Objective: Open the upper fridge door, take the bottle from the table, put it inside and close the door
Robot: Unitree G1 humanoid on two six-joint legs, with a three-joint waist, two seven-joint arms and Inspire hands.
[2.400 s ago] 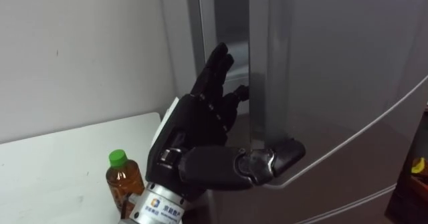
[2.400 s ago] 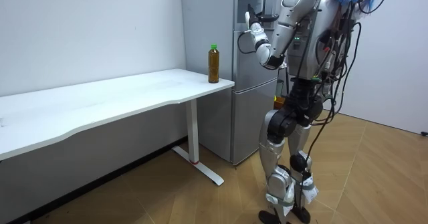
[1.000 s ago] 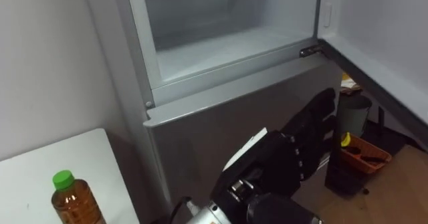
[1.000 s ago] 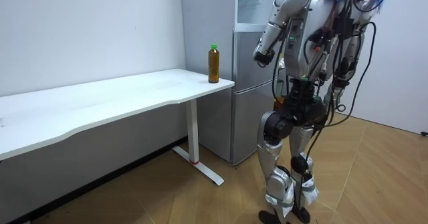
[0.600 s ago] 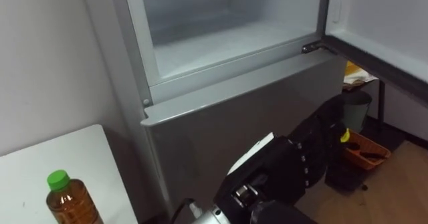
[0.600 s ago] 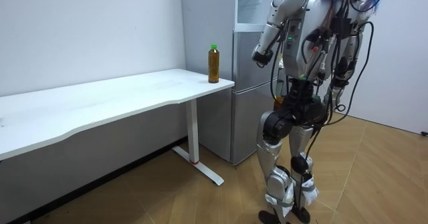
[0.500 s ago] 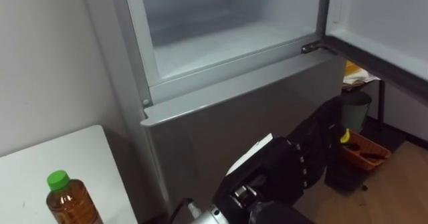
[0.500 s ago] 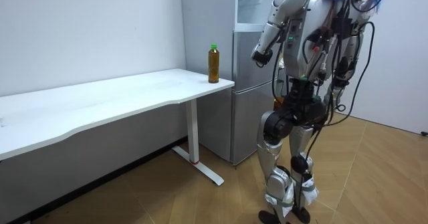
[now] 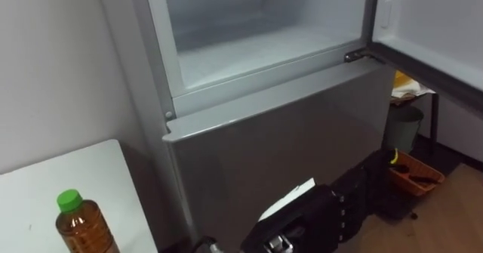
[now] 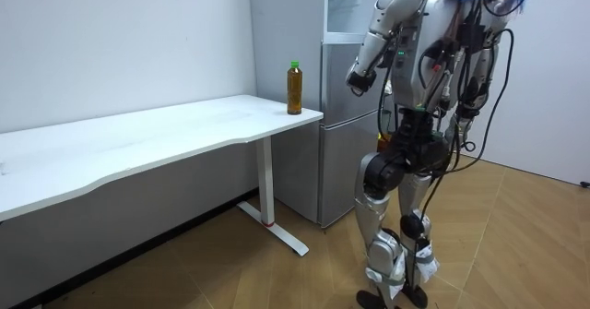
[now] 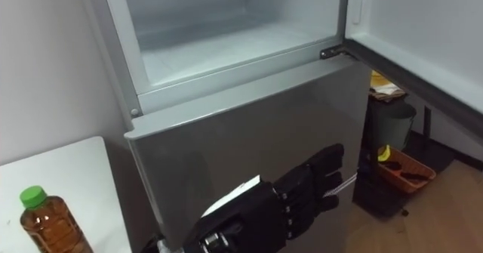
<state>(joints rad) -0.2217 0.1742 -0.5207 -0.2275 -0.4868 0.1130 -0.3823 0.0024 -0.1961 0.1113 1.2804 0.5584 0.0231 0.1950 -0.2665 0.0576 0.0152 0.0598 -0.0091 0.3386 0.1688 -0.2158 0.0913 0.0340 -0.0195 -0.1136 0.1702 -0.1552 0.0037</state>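
My left hand (image 11: 281, 202) hangs low centre, fingers straight and close together, before the open fridge (image 11: 226, 128) (bottle (image 11: 45, 224) stands lower left on the table (image 11: 72, 179)).

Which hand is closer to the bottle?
Left hand. It is open before the lower fridge door, to the right of the bottle on the table corner. The right arm hangs on the robot's other side, farther from the table.

Stereo down at fridge (image 9: 272, 124); room afar
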